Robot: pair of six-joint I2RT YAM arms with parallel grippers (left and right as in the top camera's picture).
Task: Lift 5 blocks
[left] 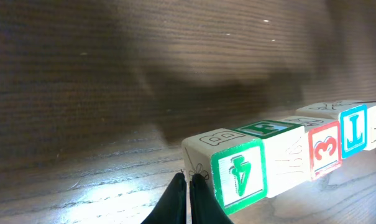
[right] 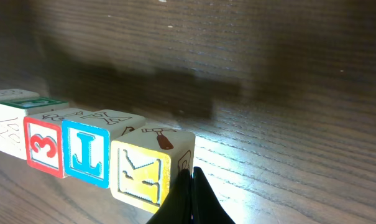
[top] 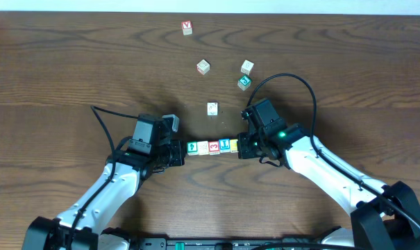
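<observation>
- Overhead view: the row of five blocks (top: 213, 146) lies in a straight line near the middle of the table (top: 57, 69), spanned between the two arms.
- From left to right it runs green block (top: 193, 147), cream block (top: 203, 147), red block (top: 214, 147), blue block (top: 224, 146), yellow block (top: 233, 145), each touching the next.
- Left wrist view reads a green "4" on the green block (left: 237, 174), with an outlined "B" on its top. It also shows a red "3" (left: 325, 149) and an upside-down blue "T" (left: 353, 130). The cream face (left: 288, 168) bears only faint embossing I cannot read.
- Right wrist view alone shows the yellow block (right: 141, 174) with a "K" and a hammer picture on its top.
- Left gripper (left: 189, 186) has its fingers closed together, tips pressed against the green end.
- Right gripper (right: 192, 180) is likewise closed, tips against the yellow end.
- Whether the row rests on the wood or hangs clear of it, I cannot tell.
- Only the overhead view shows the cube with a red V (top: 187, 27) at the far edge and four loose cubes (top: 212, 108) between it and the row.
</observation>
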